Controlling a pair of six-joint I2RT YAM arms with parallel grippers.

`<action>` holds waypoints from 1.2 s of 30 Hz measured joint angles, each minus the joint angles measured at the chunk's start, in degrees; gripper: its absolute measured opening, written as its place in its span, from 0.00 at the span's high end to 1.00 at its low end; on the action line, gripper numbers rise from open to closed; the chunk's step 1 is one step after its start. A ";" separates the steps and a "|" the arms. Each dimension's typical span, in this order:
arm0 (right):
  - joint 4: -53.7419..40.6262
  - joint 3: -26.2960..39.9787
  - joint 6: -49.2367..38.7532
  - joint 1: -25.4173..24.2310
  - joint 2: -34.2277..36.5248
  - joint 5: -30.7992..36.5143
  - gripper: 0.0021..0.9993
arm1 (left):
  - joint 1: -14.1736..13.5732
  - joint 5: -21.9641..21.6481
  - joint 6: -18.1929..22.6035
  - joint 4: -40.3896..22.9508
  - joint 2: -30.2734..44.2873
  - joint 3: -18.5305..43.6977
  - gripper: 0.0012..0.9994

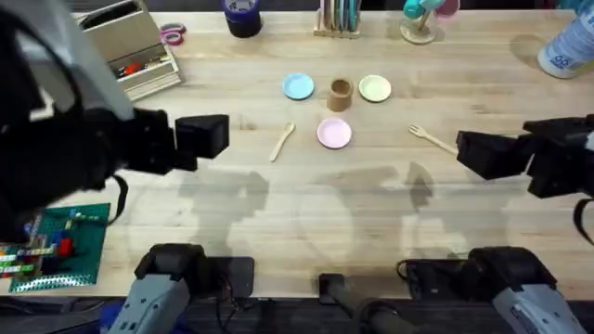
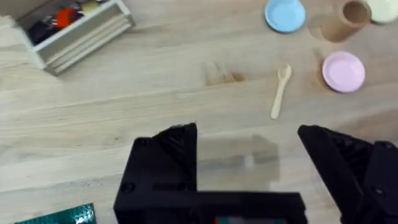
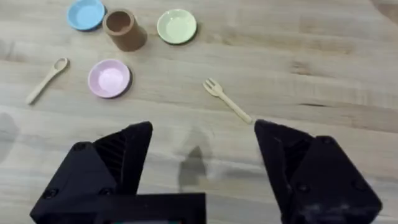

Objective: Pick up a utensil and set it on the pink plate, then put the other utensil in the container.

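Tabletop (image 1: 278, 213) layout before any grasp: small pale wooden spoon (image 1: 282, 142) left of round pink plate (image 1: 334, 134), pale wooden fork (image 1: 432, 138) right, brown wooden cup (image 1: 340, 93) behind; left end effector (image 2: 249, 165) and right end effector (image 3: 202, 165) released, empty, each hovering nearest one utensil.

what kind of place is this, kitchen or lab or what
Most likely a robot lab bench, not a kitchen: a wooden table set with toy-sized plates, a green toy-brick baseplate at one corner, and a beige parts box.
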 joint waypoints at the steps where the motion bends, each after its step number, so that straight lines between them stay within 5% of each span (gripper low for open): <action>1: -0.63 0.76 -0.05 0.00 0.75 -0.01 0.00 | 0.00 0.68 0.75 -0.51 1.55 0.79 0.01; 18: -4.22 4.40 -1.26 0.00 13.60 -0.17 0.00 | 0.00 5.73 3.65 1.64 9.12 2.42 0.01; 36: -4.34 4.40 -1.26 0.00 14.98 -0.17 0.00 | -0.16 6.71 1.53 4.30 12.62 2.49 0.00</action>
